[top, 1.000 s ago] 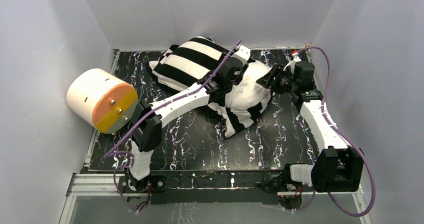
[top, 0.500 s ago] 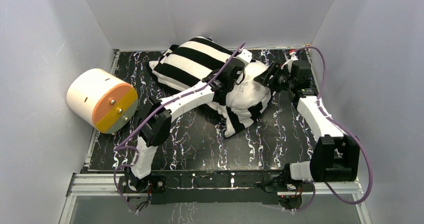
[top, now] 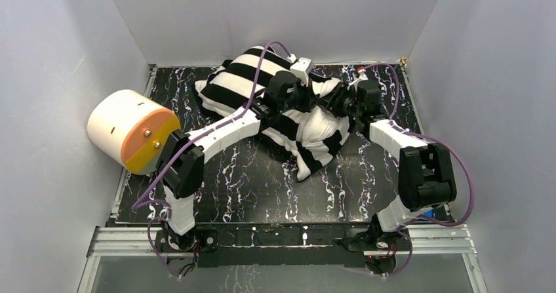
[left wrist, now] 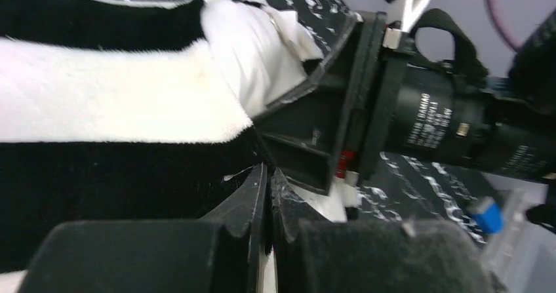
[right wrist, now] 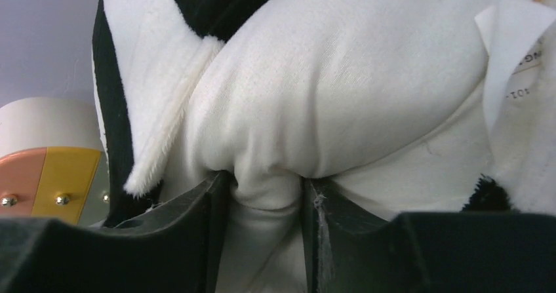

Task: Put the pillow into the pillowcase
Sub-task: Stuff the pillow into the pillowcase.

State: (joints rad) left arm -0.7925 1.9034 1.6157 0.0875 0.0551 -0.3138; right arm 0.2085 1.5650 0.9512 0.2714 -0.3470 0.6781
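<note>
The right gripper [right wrist: 264, 185] is clamped on a fold of the pillow [right wrist: 341, 90]. The white cloth is squeezed between its two fingers and bulges just above and ahead of them, and the fuzzy striped rim of the pillowcase [right wrist: 151, 77] lies to the left of the fold. The left gripper [left wrist: 269, 175] has its jaws pressed together with almost no gap, and the tips are at a black stripe of the pillowcase directly ahead of them, but I cannot tell if any cloth is pinched there.
</note>
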